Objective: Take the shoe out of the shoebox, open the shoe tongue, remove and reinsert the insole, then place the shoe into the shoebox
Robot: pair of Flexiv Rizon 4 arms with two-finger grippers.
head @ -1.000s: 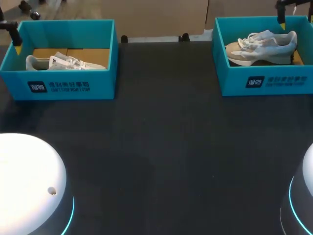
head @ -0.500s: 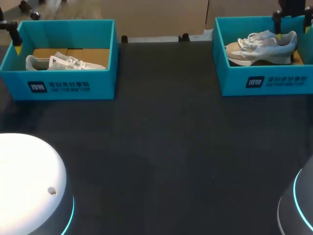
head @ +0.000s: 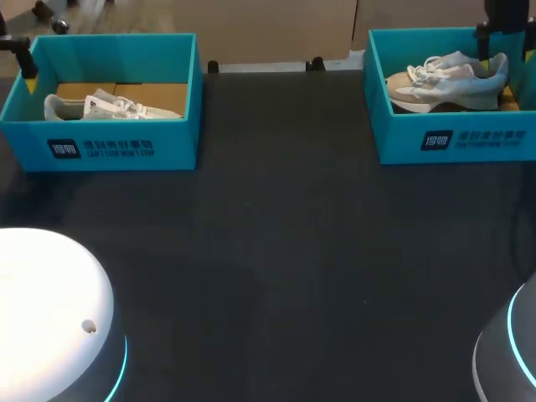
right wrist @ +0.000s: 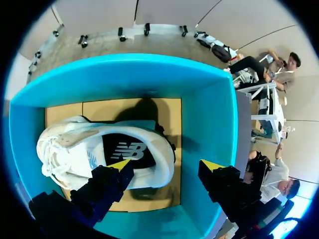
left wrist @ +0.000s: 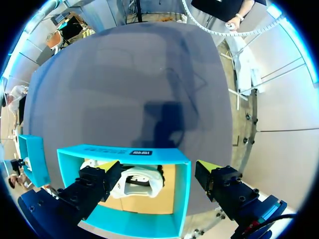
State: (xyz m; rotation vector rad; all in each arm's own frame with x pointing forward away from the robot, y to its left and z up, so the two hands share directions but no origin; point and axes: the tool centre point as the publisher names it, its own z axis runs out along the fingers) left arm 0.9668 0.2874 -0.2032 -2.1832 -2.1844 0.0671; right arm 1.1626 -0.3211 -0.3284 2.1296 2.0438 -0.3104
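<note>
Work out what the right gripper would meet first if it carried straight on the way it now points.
Probably the heel of the white and grey sneaker in the teal cardboard shoebox: the open right gripper points down at it. One finger may catch the box's wall.

The shoebox [right wrist: 212, 124] looks matt card, the shoe [right wrist: 75, 149] soft cloth, the table [head: 276, 251] dull and dark.

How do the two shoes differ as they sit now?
The left shoe lies low, half hidden in the left shoebox; the right shoe sits propped higher in the right shoebox, side showing. The right shoe is tan at its toe end; the left shoe looks all white. Both shoeboxes are teal.
</note>
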